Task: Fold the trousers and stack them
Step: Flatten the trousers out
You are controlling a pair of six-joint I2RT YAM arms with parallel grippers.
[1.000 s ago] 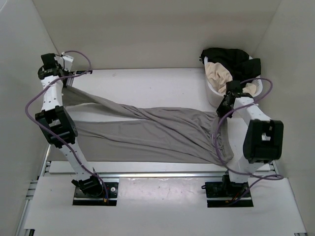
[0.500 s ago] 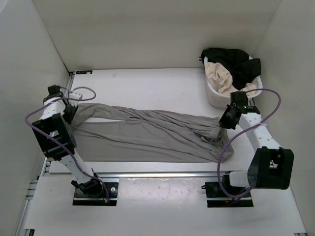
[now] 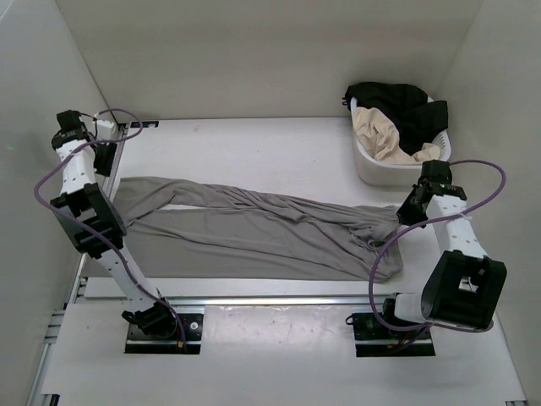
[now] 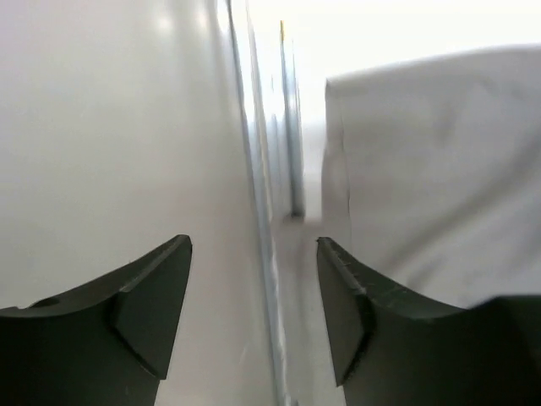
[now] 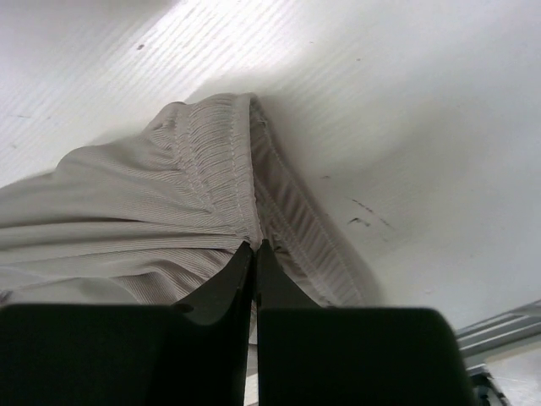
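Left jaws have just let go. A second ago they were clamped on the leg ends, held up off the bench [image 3: 254, 144] at 10 o'clock. Now they stand well apart with nothing between them, and the left arm [image 3: 80, 182] has backed into the 10 o'clock corner, clear of the cloth.

The trousers [image 3: 254, 224] have dropped and now lie flat across the bench from 9 to 3 o'clock. The cuffs [image 3: 127, 190] are at 9 and the waistband [image 5: 215, 161] at 3.

Right jaws haven't changed: fully closed, pinching the waistband edge. The right arm [image 3: 452, 228] has dragged that end further out toward 3 o'clock, so the fabric lies longer and flatter than before. It's still bunched and wrinkled near the waist.

The basket [image 3: 365, 165] at 1 o'clock, holding black and cream clothes, hasn't moved.

My read is that the spread-out step is basically done and no fold has started. The legs sit roughly side by side but not squared up. Next I'd expect a left regrasp of the leg ends, with the right still pinching the waist. The risk is the waist bunching carrying into the fold.
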